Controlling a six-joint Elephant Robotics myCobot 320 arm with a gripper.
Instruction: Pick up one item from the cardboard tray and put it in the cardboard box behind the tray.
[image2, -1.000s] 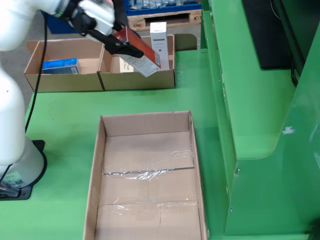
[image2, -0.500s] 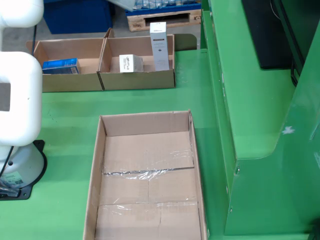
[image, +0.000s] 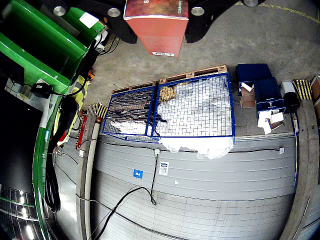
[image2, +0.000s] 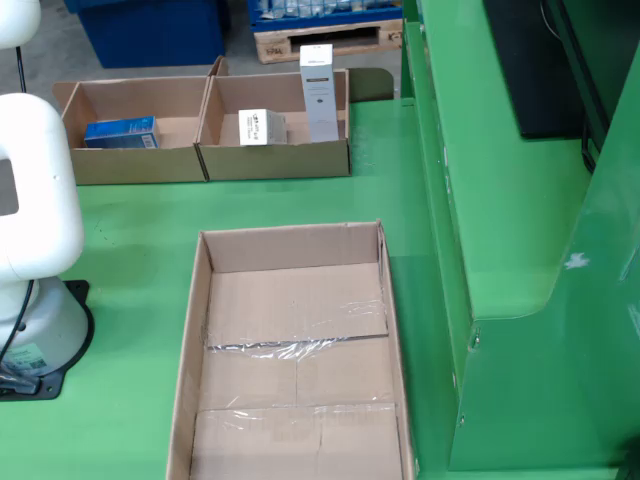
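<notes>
In the gripper-mounted view my gripper (image: 156, 17) is shut on a red carton (image: 160, 35), with the black jaws on either side of it. It looks out over a floor, away from the table. In the fixed view the long cardboard tray (image2: 195, 330) lies on the green table and holds no items, only taped cardboard. Behind it stand two cardboard boxes. The right box (image2: 275, 160) holds a small white carton (image2: 261, 127) and a tall white carton (image2: 318, 92). The left box (image2: 130, 168) holds a blue carton (image2: 120, 132). The gripper and red carton are out of the fixed view.
The arm's white base (image2: 30, 250) stands left of the tray. A raised green machine housing (image2: 500, 230) walls the table's right side. The gripper view shows blue wire cages (image: 192, 107) on pallets, blue bins (image: 260, 87) and a grey ribbed surface (image: 200, 190).
</notes>
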